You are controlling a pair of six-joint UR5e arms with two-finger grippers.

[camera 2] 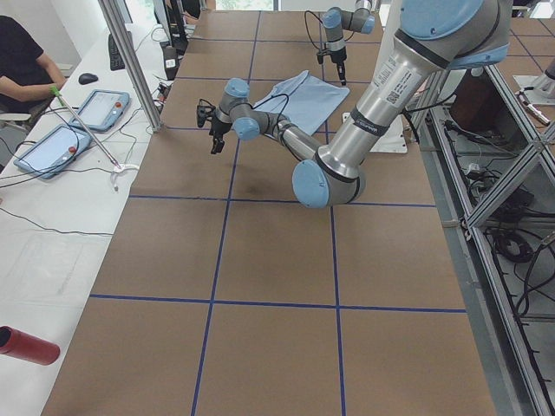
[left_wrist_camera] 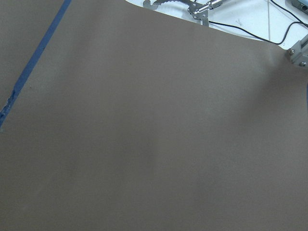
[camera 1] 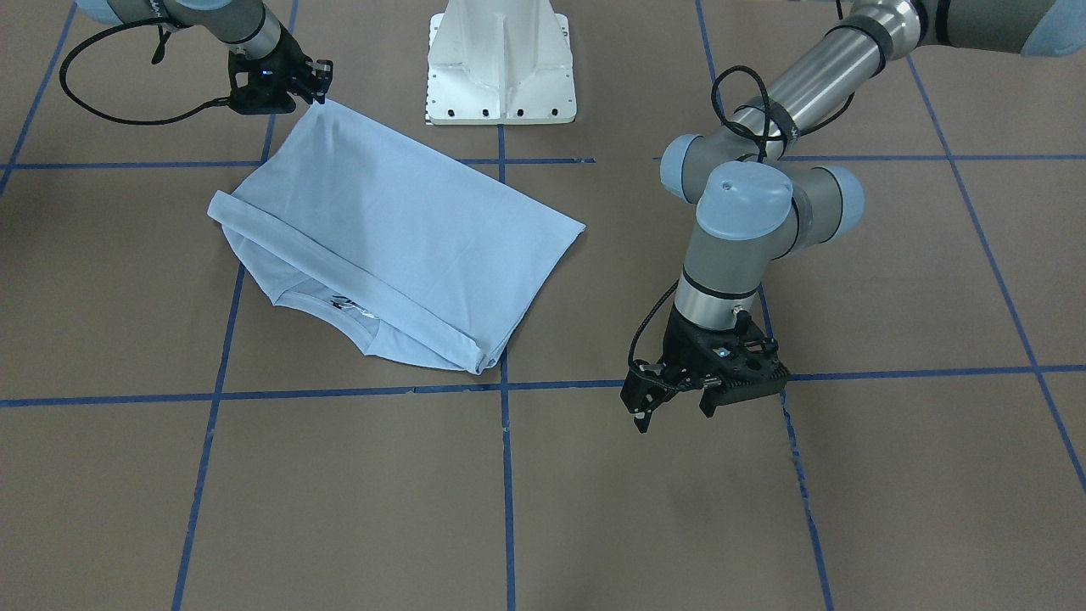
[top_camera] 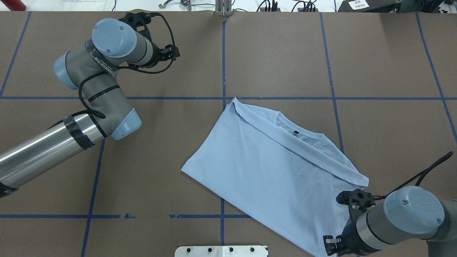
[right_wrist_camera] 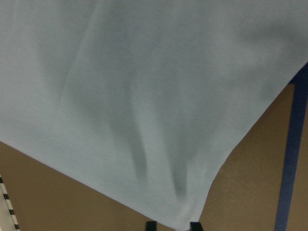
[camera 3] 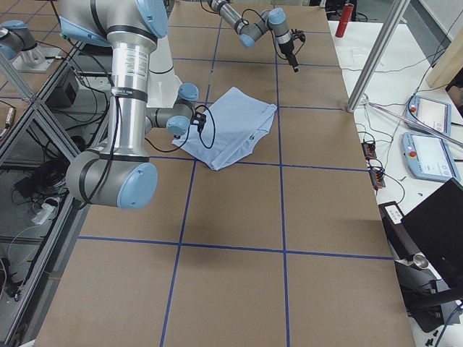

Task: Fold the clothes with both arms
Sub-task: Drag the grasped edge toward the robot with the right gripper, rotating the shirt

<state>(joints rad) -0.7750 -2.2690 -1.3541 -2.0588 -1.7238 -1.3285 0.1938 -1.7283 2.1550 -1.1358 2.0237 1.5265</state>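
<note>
The light blue T-shirt (camera 1: 407,221) lies folded on the brown table, its collar and a dark print at the edge away from the robot. It also shows in the overhead view (top_camera: 271,171) and the right wrist view (right_wrist_camera: 144,96). My right gripper (camera 1: 318,85) is slightly open and opening at the shirt's corner nearest the robot's base, with stretch creases running to the fingertips (right_wrist_camera: 195,224). It also shows in the overhead view (top_camera: 330,244). My left gripper (camera 1: 674,406) is open and empty. It hangs just above bare table, well clear of the shirt, and also shows overhead (top_camera: 171,53).
The white pedestal base (camera 1: 501,68) stands close to the corner at my right gripper. Blue tape lines (camera 1: 506,475) grid the brown table. In the exterior left view a seated person (camera 2: 22,61) and tablets (camera 2: 87,108) are at a side bench, beyond a metal post (camera 2: 130,61).
</note>
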